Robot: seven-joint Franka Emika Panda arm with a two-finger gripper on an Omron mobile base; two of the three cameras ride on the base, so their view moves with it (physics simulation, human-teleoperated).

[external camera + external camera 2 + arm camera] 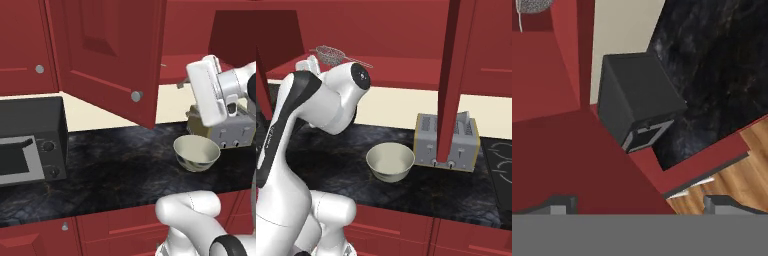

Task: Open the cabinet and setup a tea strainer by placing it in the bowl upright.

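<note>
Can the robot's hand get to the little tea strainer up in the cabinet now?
Probably yes. The cabinet doors are swung open, and the tea strainer lies in plain sight on the red shelf with nothing in front of it. The gripper is open and empty, up near shelf height.

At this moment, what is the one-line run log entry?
cabinet: doors open | tea strainer: on shelf | bowl: empty, on counter | gripper: open, empty

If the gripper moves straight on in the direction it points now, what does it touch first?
Most likely the opened left door of the cabinet: in the hand view its red surface lies ahead of the open gripper, nearer than the black microwave and the dark counter beyond. Depth is unclear, so this is a judgement.
</note>
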